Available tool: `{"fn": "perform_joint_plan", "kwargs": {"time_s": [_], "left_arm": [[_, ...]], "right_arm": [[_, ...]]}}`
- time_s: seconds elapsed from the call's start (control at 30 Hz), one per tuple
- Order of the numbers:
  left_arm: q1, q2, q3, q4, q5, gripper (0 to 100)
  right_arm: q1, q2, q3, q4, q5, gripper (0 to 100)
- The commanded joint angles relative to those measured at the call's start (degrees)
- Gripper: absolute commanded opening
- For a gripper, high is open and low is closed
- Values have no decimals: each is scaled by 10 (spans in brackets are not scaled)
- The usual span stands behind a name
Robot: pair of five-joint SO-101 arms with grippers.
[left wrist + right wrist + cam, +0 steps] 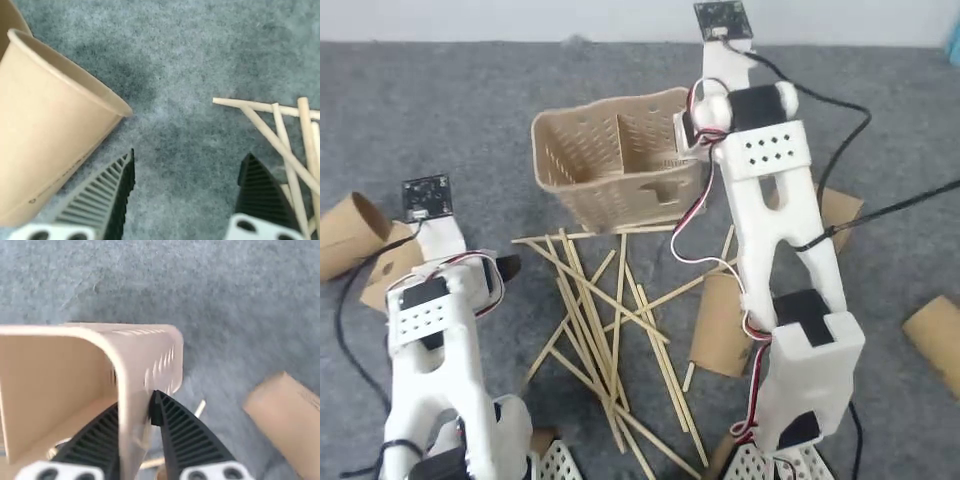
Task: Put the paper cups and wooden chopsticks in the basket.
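1. The right gripper is clamping the right wall of the basket, its jaws nearly closed on it. I judge it is moving the basket.
2. The left gripper is hanging wide open and empty, between a paper cup lying at the left and the chopsticks strewn just near of the basket.
3. Grey carpet is covering the surface, and a pale wall is edging its far side.
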Motion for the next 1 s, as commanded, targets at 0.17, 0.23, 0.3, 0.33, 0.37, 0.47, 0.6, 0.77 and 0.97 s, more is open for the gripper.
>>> {"fn": "perform_joint_plan", "kwargs": {"time_s": [0.17,0.23,0.3,0.33,0.37,0.47,0.6,0.77,0.97], "left_arm": [[0,-13,0,-11,7,319],[-1,-13,0,-11,7,319],[-1,-13,0,-11,7,319],[-1,-13,0,-11,7,319],[-1,-13,0,-11,7,319],[-1,-13,0,-11,7,319],[0,-13,0,-11,7,319],[0,-13,0,-11,7,319],[0,-13,0,-18,7,319]], "right_arm": [[9,73,-113,89,-9,6],[11,88,-113,89,-11,6],[12,97,-113,90,-12,6],[12,98,-111,91,-12,6],[13,98,-110,92,-12,6],[17,98,-110,93,-11,6],[25,98,-110,93,-4,10],[16,76,-78,93,41,210],[0,-52,10,93,84,243]]}}
